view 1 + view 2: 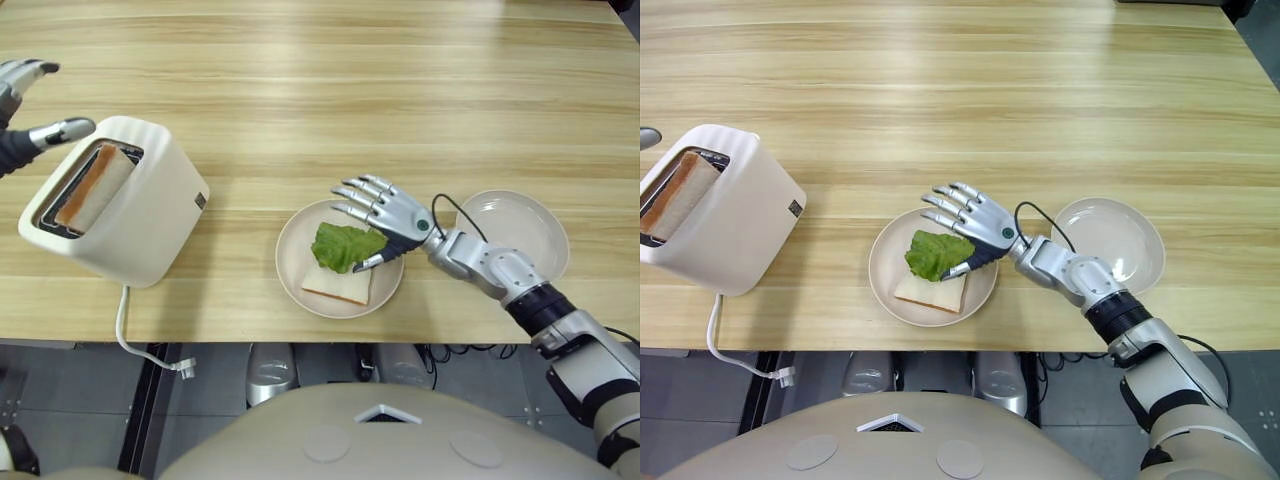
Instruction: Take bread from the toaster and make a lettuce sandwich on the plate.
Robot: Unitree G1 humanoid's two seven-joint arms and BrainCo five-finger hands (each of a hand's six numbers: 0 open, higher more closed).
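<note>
I read bright, even light from overhead across the wooden table [400, 100], with a pale sheen on its far boards and no hard glare. The toaster [150, 215] and plate [288, 262] throw only thin, soft shadows close under their edges. Small highlights sit on the metal of the right hand [385, 208] and inside the empty dish [525, 235]; the floor below the table's edge is dim.
</note>
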